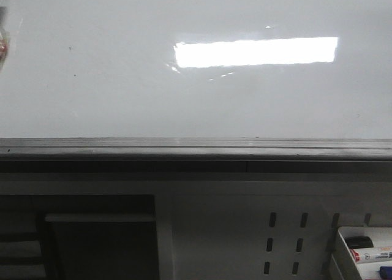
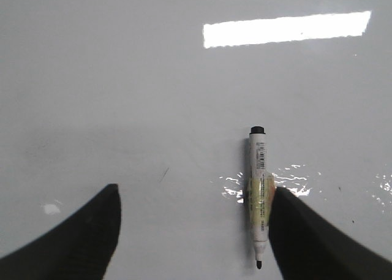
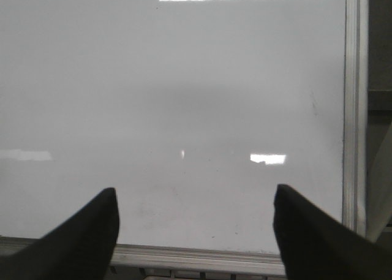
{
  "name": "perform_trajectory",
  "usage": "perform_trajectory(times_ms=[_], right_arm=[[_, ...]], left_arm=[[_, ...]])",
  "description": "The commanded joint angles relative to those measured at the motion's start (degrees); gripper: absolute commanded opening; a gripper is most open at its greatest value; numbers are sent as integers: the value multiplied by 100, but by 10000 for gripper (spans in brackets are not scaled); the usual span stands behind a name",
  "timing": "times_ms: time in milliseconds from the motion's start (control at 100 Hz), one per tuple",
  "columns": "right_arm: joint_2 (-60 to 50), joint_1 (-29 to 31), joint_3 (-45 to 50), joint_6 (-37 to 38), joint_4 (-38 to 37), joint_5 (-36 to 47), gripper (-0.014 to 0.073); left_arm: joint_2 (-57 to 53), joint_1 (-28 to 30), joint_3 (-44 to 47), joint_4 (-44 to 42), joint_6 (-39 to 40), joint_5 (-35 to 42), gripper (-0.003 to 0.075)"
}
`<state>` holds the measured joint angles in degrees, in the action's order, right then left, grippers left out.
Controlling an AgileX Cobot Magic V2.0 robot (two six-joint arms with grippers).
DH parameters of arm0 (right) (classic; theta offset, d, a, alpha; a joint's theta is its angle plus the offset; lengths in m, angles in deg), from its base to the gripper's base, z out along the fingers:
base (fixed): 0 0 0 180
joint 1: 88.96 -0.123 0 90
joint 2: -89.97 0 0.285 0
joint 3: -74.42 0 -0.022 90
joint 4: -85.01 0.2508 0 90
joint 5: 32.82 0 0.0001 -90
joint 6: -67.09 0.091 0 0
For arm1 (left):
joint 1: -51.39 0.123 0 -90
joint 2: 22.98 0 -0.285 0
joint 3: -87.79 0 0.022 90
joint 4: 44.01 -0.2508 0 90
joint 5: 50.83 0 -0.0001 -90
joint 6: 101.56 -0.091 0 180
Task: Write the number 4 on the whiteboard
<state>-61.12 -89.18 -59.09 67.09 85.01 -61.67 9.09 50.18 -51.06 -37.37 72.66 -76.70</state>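
The whiteboard (image 1: 122,78) filled most of the front view, glossy and pale grey, with a bright rectangular light reflection (image 1: 256,52) right of its middle and a dark grey ledge (image 1: 196,150) running along its lower edge. No drawn 4 could be made out on the board in any of the views; only a few tiny dark specks showed on its left part. Below the ledge hung a dark grey perforated panel (image 1: 285,234) with slots, and at the far right a white tray (image 1: 343,255) held a few markers. Neither arm appeared in the front view. From the left wrist camera, the left gripper (image 2: 193,231) stood wide open over the white surface, its two dark fingers (image 2: 86,237) well apart. A marker (image 2: 259,194) lay with its long axis running along the gripper's reach, its uncapped black tip pointing back toward the wrist and its black-ended rear pointing away; it sat just against the inner edge of one finger, though whether it was truly touching could not be told, and the jaws were not closed on it. The right gripper (image 3: 196,231) was likewise spread wide and held nothing, facing the whiteboard near its silver frame (image 3: 350,108) at the corner.
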Motion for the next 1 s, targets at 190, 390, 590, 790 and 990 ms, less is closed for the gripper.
perform_trajectory(times_ms=[190,390,590,790,990], right_arm=[[96,18,-202,0,0,423,531],[96,18,-202,0,219,411,531],[96,18,-202,0,229,423,531],[96,18,-192,0,241,423,531],[96,18,-192,0,241,412,531]], left_arm=[[89,-5,-141,43,71,453,545],[169,-5,-69,189,71,517,543],[768,-15,-37,215,30,284,544],[1625,-552,-37,291,-167,370,543],[2437,-1107,-37,362,-167,850,543]])
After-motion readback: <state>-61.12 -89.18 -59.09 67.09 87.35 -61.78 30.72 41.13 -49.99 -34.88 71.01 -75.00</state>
